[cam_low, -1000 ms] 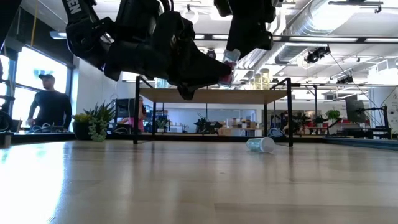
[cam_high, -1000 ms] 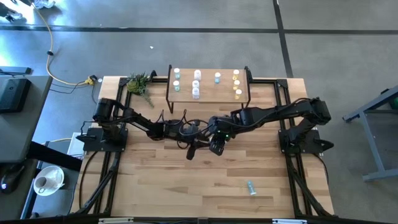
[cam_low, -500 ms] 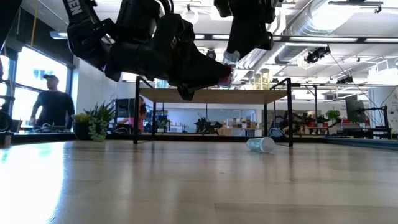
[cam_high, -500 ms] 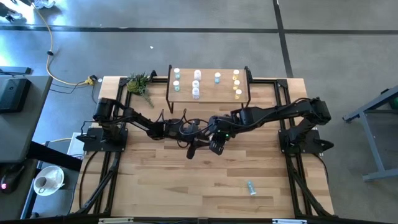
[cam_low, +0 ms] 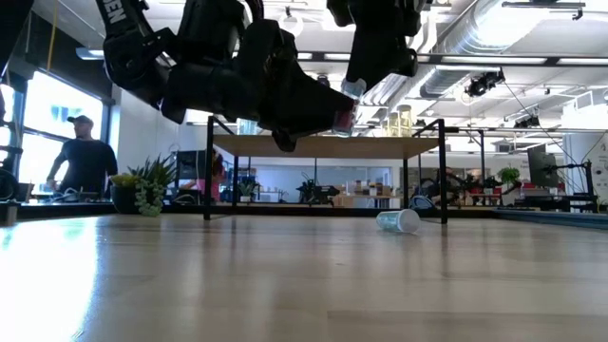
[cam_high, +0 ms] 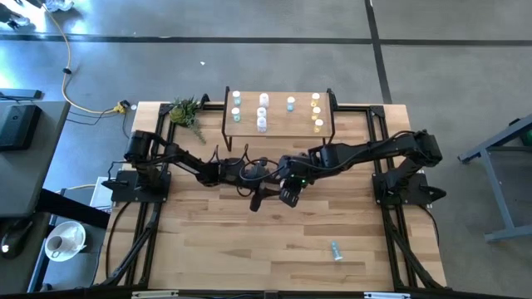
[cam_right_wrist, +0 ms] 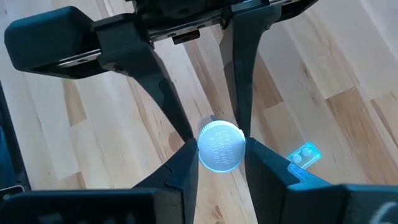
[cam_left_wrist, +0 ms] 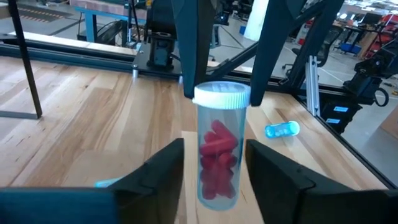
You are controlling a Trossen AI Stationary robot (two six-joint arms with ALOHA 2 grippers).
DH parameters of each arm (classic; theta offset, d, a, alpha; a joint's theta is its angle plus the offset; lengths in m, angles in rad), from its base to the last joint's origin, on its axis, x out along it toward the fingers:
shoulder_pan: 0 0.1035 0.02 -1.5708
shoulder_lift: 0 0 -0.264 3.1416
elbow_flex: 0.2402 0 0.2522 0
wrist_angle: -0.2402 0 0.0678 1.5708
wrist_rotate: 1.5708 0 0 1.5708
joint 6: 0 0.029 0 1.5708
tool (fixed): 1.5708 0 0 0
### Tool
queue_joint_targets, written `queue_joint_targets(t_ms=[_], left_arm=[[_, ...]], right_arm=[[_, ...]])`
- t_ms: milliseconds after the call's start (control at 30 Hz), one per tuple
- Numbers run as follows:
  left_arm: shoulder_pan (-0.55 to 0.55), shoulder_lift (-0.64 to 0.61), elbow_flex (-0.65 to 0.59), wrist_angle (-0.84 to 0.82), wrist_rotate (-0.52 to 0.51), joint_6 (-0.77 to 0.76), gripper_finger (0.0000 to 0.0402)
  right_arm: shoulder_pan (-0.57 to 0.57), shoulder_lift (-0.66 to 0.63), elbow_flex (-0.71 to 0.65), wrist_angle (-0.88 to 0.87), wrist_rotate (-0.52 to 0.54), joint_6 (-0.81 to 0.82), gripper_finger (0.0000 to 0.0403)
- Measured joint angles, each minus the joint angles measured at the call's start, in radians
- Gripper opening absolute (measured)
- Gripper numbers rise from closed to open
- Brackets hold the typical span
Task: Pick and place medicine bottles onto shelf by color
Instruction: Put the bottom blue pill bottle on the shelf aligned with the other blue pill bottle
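Lying bottle (cam_high: 335, 249) light blue; cap text (cam_right_wrist: 221, 148) blurred.

Both hands (cam_high: 268, 184) fingertip-to-fingertip, mid-table.

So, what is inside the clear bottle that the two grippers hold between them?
The clear bottle holds red capsules, seen through its wall. The white cap covers the top, and the left gripper's fingers stand beside its lower part, but the bottom can be seen.
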Motion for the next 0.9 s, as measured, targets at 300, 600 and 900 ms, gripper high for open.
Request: queue_joint_targets(t_ms=[300,600,900], left_arm=[[0.03,-0.083,0.0,-0.17,0.012,0.0,0.0231],[0.104,-0.292,0.0,-0.476,0.005,0.021,0.0235],[0.091,-0.512,0.0,-0.681,0.005,0.036,0.0235]], right_arm=[[-0.005,0.0,0.005,-0.008,0.008,-0.008,0.0097],[-0.028,-0.002,0.159,-0.124,0.089,-0.052,0.0097],[-0.136,-0.002,0.387,-0.185,0.191,-0.139,0.0097]])
